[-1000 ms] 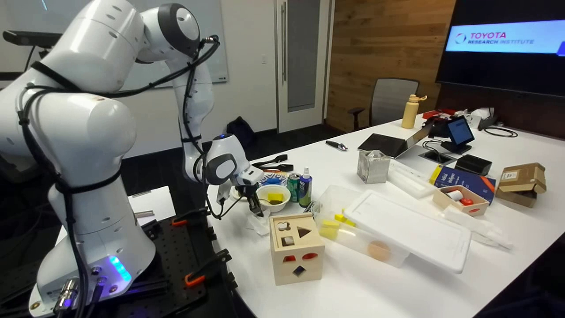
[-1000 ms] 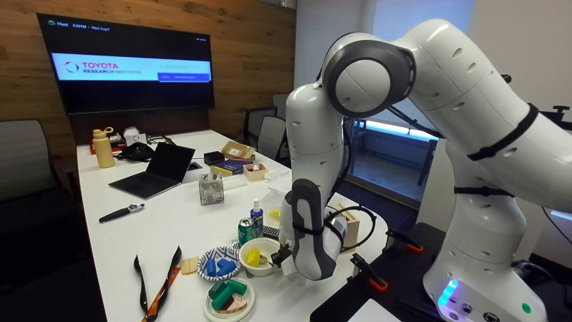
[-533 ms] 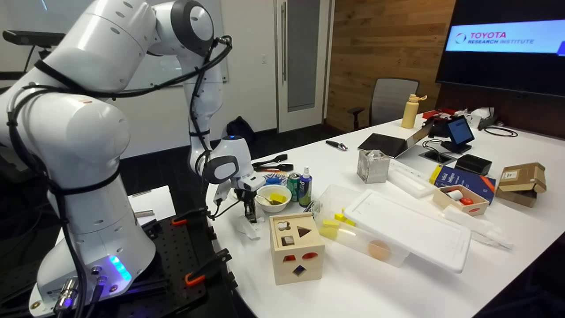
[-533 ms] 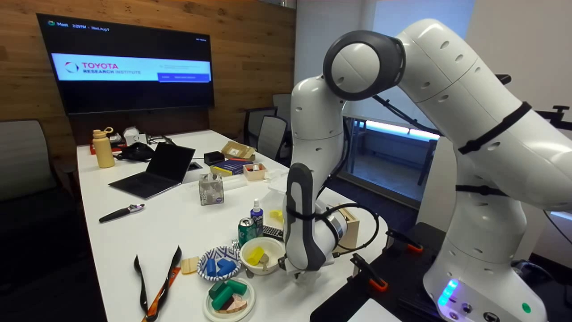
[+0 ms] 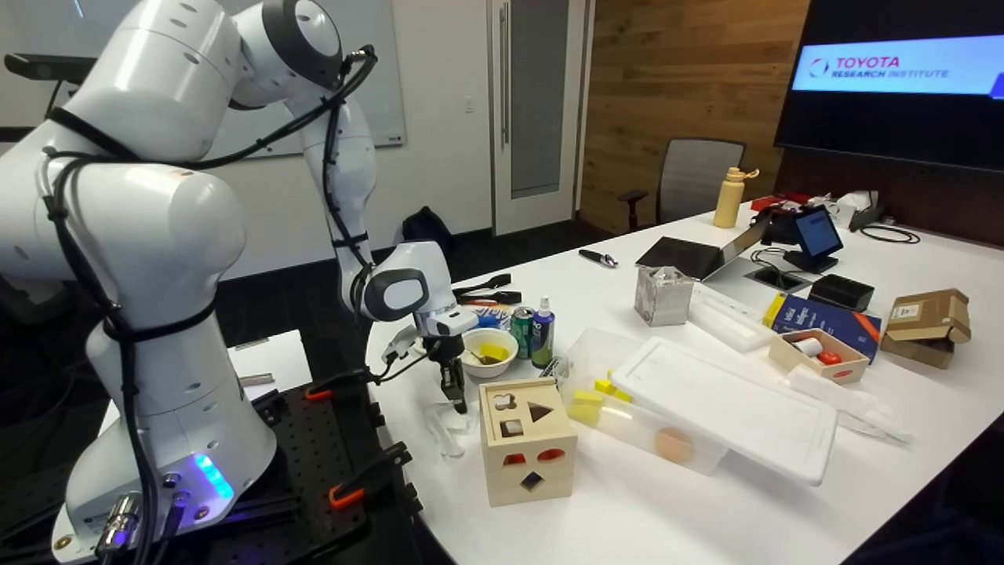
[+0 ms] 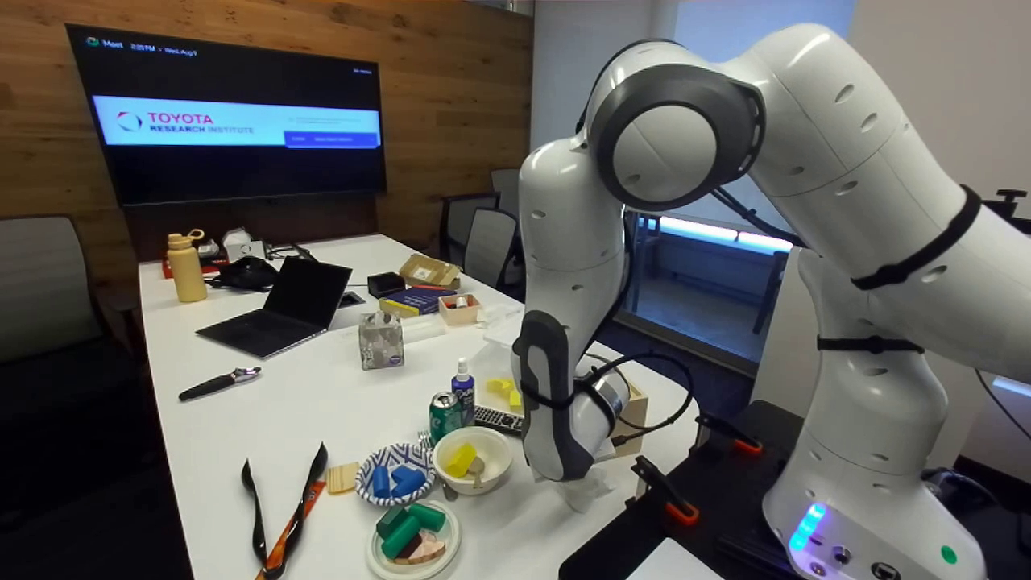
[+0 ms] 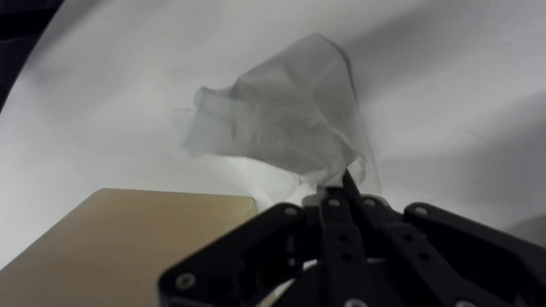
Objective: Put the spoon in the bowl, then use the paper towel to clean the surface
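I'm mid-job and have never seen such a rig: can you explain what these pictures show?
The machine is one white robot arm ending in a black gripper. Two views come from cameras standing outside it; the close-up is from the wrist camera. Among the things on the glossy white tabletop are a pale bowl holding a spoon and a yellow block, a green can, a spray bottle and a wooden shape-sorter cube. What is held: a crumpled white paper towel, pinched in the closed gripper.

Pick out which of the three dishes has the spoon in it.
The plain white bowl, where the spoon lies beside a yellow block; the patterned bowl holds blue blocks, the plate has green blocks.
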Robot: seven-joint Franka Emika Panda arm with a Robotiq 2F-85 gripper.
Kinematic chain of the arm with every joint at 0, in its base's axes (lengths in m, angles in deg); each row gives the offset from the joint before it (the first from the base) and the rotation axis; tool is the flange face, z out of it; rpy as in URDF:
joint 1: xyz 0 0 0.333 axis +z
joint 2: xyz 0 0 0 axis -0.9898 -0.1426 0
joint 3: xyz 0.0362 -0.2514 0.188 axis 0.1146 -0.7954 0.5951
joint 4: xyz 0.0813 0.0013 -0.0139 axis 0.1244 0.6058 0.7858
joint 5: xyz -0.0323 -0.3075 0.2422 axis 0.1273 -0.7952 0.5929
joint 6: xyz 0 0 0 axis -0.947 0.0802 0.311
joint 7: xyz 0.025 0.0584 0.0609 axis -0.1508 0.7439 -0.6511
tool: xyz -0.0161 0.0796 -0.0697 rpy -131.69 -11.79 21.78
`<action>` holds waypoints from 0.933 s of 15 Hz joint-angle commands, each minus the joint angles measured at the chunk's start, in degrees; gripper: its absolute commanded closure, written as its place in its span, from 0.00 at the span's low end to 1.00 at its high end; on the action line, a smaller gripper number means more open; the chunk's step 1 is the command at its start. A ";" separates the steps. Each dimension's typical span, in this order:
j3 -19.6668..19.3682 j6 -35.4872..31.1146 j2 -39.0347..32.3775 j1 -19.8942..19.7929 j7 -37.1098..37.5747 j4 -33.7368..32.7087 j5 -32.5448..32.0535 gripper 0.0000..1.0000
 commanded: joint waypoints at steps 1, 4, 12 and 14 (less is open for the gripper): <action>5.17 -5.31 0.65 -6.20 -0.38 -0.37 -0.79 1.00; 15.97 -13.84 2.42 -17.74 -3.07 -1.04 -1.95 1.00; 37.99 -18.70 2.72 -42.43 -9.70 -2.85 -9.78 1.00; 39.94 -15.77 3.38 -45.59 -9.41 -0.29 -8.67 1.00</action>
